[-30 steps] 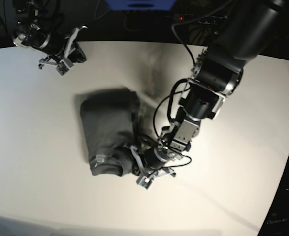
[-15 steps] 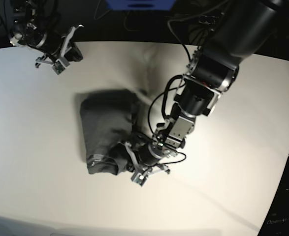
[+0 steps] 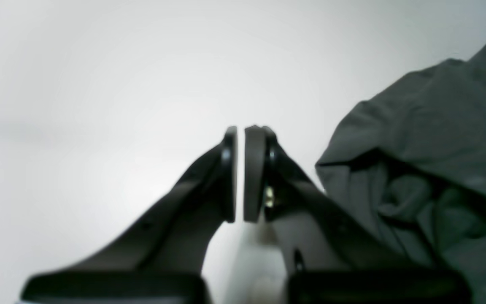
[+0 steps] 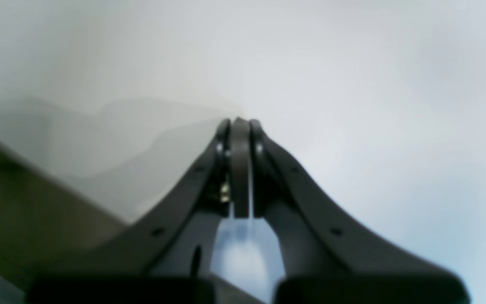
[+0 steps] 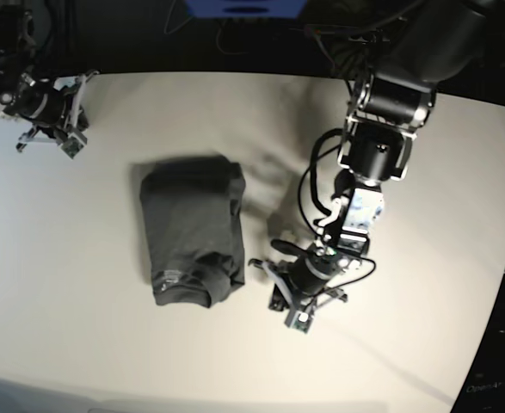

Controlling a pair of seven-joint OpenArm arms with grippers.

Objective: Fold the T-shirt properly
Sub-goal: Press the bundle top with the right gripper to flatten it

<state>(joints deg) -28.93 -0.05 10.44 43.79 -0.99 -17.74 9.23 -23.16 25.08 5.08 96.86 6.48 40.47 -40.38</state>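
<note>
The dark grey T-shirt (image 5: 192,225) lies folded into a compact rectangle on the white table (image 5: 424,335), left of centre, with a bunched roll at its near end. My left gripper (image 5: 265,267) hovers just right of that near end, apart from the cloth. In the left wrist view the left gripper (image 3: 240,131) is shut with nothing between its pads, and the T-shirt (image 3: 428,139) lies to its right. My right gripper (image 5: 58,112) is at the table's far left corner. In its own view the right gripper (image 4: 239,122) is shut and empty over bare table.
The table's far edge (image 5: 235,76) borders a dark background with cables and a blue object (image 5: 243,7). The left arm's thick links (image 5: 381,129) reach in from the upper right. In the right wrist view the table edge (image 4: 53,177) runs close by on the left.
My left gripper has drawn back to the right, off the T-shirt's near right corner. My right arm has swung left toward the table's far left corner. The T-shirt's near end is still bunched.
</note>
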